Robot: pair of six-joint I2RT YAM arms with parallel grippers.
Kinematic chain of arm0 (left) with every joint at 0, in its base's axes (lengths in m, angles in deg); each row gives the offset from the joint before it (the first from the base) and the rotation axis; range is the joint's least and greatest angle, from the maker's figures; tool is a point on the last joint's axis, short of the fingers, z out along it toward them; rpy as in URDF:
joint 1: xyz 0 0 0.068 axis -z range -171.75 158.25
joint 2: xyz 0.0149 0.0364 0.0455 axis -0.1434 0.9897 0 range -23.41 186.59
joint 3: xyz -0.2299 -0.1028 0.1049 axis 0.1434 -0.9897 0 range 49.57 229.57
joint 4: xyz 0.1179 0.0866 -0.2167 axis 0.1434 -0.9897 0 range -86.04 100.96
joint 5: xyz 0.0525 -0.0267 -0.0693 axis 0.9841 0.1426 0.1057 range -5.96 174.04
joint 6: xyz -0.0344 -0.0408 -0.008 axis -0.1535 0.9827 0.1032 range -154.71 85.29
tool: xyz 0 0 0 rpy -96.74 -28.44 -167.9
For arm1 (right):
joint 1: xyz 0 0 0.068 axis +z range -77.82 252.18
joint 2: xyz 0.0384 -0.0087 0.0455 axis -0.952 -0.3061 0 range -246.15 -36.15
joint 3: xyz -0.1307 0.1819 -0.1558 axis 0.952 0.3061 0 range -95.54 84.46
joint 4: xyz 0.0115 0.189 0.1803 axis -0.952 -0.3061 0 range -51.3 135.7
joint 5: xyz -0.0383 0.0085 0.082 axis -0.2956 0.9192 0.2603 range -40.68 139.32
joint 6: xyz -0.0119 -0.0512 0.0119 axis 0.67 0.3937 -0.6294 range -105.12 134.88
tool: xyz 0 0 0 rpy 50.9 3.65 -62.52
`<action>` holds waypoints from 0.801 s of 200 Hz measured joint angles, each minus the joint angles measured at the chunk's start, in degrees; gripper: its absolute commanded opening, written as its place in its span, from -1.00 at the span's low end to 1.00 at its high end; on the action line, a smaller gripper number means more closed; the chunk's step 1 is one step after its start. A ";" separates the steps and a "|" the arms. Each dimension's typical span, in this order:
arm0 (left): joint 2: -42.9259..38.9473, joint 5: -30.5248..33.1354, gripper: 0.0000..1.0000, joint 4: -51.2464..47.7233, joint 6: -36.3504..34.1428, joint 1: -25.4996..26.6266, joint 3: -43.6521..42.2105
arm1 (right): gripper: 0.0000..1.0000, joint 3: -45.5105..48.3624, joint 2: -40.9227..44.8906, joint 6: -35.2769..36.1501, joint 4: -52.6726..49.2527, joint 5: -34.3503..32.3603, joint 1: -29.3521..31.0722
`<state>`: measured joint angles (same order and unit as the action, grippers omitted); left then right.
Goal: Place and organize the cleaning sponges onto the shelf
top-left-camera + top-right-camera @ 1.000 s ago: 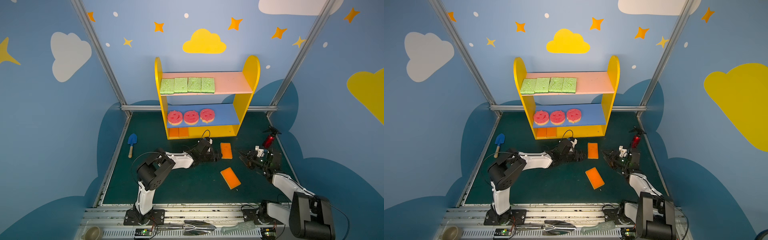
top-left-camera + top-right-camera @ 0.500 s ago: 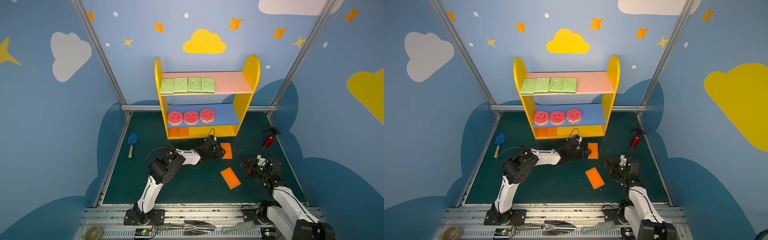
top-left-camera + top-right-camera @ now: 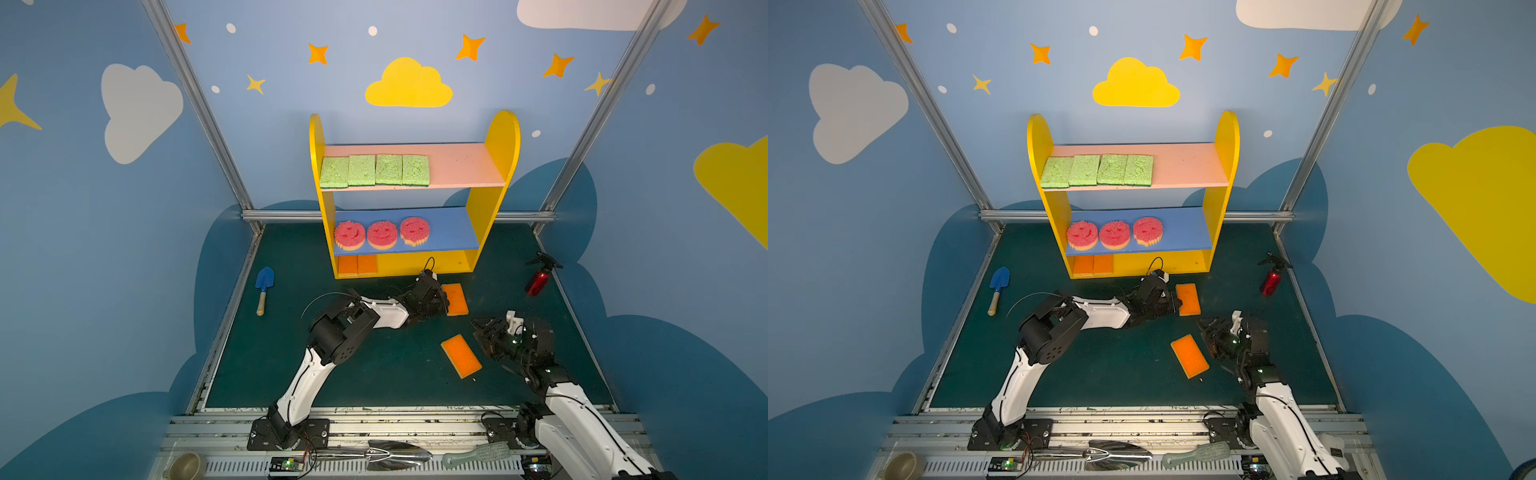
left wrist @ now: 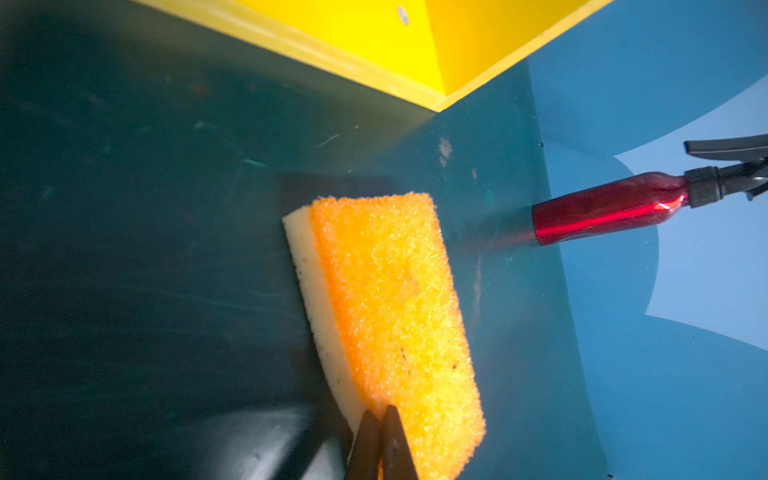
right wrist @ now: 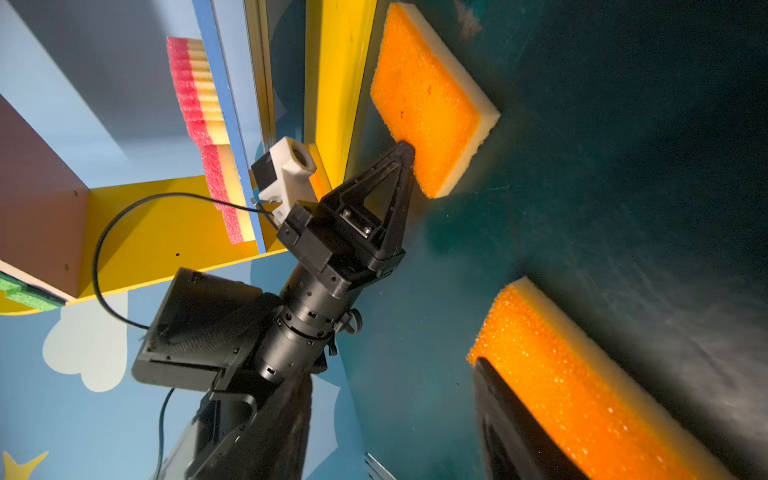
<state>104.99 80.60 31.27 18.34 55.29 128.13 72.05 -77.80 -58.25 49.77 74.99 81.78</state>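
Observation:
The yellow shelf (image 3: 503, 137) holds several green sponges (image 3: 374, 170) on its pink top board, three pink smiley sponges (image 3: 381, 235) on the blue board and two orange ones (image 3: 357, 264) on the base. Just in front of the shelf, near its right end, an orange sponge (image 3: 456, 299) (image 4: 395, 299) (image 5: 428, 108) is pinched at its near edge by my left gripper (image 3: 445, 300) (image 4: 380, 415), which is shut on it. A second orange sponge (image 3: 461, 355) (image 5: 582, 374) lies on the green mat. My right gripper (image 3: 480, 336) is open above and to the right of it, not yet at its edge.
A blue toy trowel (image 3: 263, 286) lies by the left wall. A red spray bottle (image 3: 538, 280) (image 4: 602, 208) stands near the right wall. A bowl (image 3: 187, 465), a metal trowel (image 3: 390, 453) and a brush (image 3: 478, 455) lie on the front rail.
My left gripper reached right to the orange sponge by the shelf and closed on its edge. My right arm drew back from the spray bottle toward the nearer orange sponge.

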 measured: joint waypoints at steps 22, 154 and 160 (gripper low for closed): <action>-2.67 0.96 -0.94 0.00 1.64 0.00 -2.99 | 0.17 0.63 0.11 -0.98 0.42 -3.93 2.47; -21.62 3.19 -0.94 -0.04 9.09 -2.97 -14.97 | -0.18 -8.15 -19.06 -2.84 16.63 -16.48 17.03; -21.92 2.91 -0.94 0.31 9.09 -3.32 -15.43 | -0.19 -8.81 -19.93 -2.78 17.29 -16.55 17.03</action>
<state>83.07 83.51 31.58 27.44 51.97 112.70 63.24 -97.74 -61.02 67.06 58.44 98.81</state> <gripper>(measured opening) 0.047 0.414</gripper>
